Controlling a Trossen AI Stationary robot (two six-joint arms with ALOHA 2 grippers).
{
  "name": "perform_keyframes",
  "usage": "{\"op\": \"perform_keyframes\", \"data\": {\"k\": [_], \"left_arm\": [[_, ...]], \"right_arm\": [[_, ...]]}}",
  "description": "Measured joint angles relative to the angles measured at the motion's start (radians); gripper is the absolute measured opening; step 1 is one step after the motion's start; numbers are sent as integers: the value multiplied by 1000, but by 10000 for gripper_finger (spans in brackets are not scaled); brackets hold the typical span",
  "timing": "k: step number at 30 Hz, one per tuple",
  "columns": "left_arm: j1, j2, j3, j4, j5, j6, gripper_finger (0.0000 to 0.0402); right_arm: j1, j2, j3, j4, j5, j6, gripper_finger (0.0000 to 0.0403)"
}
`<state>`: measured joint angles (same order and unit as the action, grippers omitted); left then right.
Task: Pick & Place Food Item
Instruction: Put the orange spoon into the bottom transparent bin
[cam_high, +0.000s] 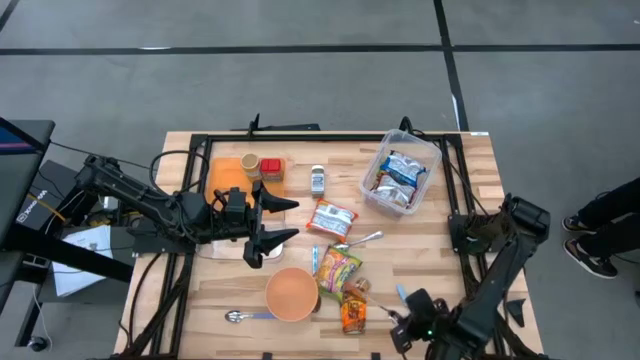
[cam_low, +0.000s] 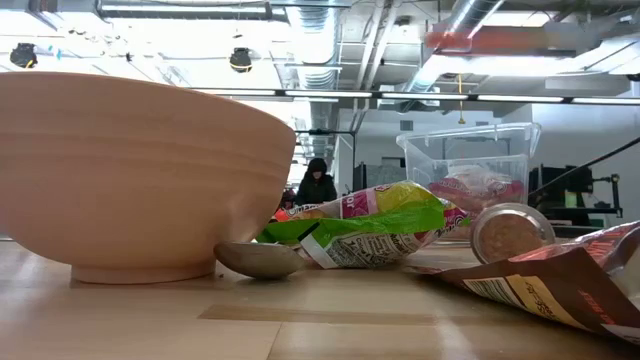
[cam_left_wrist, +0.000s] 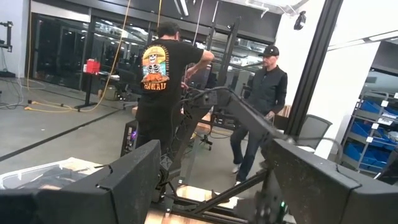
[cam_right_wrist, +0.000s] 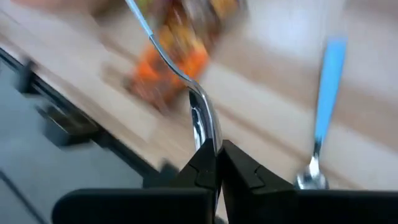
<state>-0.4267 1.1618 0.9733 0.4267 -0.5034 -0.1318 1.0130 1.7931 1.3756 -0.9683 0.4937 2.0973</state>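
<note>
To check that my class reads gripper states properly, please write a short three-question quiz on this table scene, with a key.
1. True or false: the clear container is empty.
2. The right gripper is shut on: A) nothing; B) a metal utensil; C) the container's rim.
3. Fill in: the left gripper, out over the table, has its fingers ____.

Key: 1 false, it holds packets; 2 B; 3 open.

Left gripper hovers, jaws spread, above the table.
</note>
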Motion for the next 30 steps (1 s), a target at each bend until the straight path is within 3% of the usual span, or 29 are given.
{"op": "perform_keyframes", "data": {"k": [7,12,17,24,30], "left_arm": [[0,0,0,-3,12,0,296],[0,0,0,-21,13,-7,296],[0,4,0,-28,47,-38,296],[0,23,0,-28,47,-40,296],[0,31,0,-26,42,-26,296]], "right_arm": [[-34,-1,227,-359,247,-31,1],[-107,-1,343,-520,415,-82,1],[-203,-1,441,-511,482,-305,1],[-295,-2,536,-368,502,-663,0],[-328,-3,551,-296,485,-789,0]]}}
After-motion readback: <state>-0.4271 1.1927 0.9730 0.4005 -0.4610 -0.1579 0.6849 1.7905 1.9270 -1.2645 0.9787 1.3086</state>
